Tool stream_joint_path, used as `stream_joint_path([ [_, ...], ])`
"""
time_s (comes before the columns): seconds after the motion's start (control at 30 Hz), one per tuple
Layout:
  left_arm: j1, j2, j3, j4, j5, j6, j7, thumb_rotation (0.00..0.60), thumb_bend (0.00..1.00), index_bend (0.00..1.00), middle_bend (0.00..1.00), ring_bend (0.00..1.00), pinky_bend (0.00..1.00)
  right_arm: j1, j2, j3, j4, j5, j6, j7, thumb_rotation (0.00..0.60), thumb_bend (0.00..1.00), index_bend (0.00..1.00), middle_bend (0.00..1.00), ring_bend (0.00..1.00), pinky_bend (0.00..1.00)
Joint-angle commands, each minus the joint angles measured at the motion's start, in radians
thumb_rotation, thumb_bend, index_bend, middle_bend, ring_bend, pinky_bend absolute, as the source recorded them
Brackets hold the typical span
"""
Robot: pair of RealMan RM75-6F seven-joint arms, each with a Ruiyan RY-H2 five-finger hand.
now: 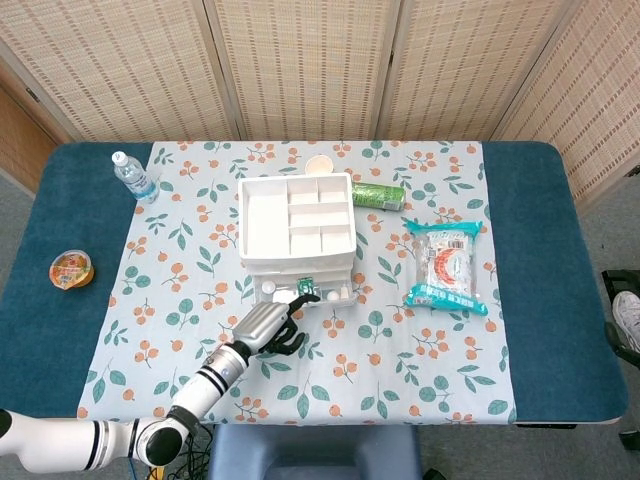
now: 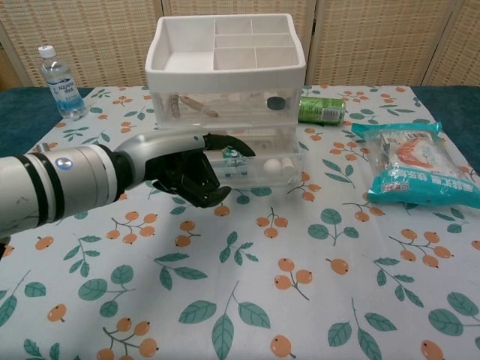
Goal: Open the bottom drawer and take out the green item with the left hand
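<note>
My left hand (image 2: 184,169) reaches in at the front of the white drawer organizer (image 1: 296,225), right at the bottom drawer (image 2: 259,163), which stands pulled out a little toward me. One finger is stretched forward over the drawer's open front while the others curl down under my palm. The stretched fingertip lies just beside the green item (image 2: 232,155), a small green-and-white thing sitting in the drawer. Whether I am touching it I cannot tell; nothing is clasped in my palm.

In the head view my left hand (image 1: 268,327) shows just below the organizer, with the green item (image 1: 306,289) at the tip of my outstretched finger, inside the drawer. To the right of it in the same drawer lie two small white rounded pieces (image 2: 276,163). The drawer above holds a pale stick-like object and a dark round one, seen through the clear front.

On the floral tablecloth (image 1: 400,350) a green can (image 1: 378,196) lies on its side just right of the organizer, and a snack bag (image 1: 446,266) lies further right. A water bottle (image 1: 132,176) stands near the far left corner of the cloth, and a small jelly cup (image 1: 71,269) sits on the blue table (image 1: 545,250) at the left.
</note>
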Motion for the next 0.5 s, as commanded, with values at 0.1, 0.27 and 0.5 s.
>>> stream_joint_path([
  [0.1, -0.010, 0.005, 0.001, -0.006, -0.011, -0.005, 0.000, 0.600, 0.51, 0.18, 0.91, 0.99, 1.00, 0.000, 0.000, 0.000, 0.000, 0.000, 0.000, 0.001, 0.600, 0.36, 0.13, 0.23, 0.22, 0.25],
  [0.27, -0.011, 0.012, 0.004, -0.011, 0.000, -0.006, -0.013, 0.600, 0.51, 0.19, 0.91, 1.00, 1.00, 0.000, 0.000, 0.001, -0.001, 0.001, 0.000, 0.000, 0.600, 0.36, 0.13, 0.23, 0.22, 0.25],
  [0.5, -0.009, 0.031, 0.018, -0.023, 0.015, -0.011, -0.027, 0.600, 0.51, 0.21, 0.91, 1.00, 1.00, 0.001, 0.001, 0.002, -0.005, 0.000, -0.001, -0.004, 0.600, 0.36, 0.13, 0.23, 0.22, 0.25],
])
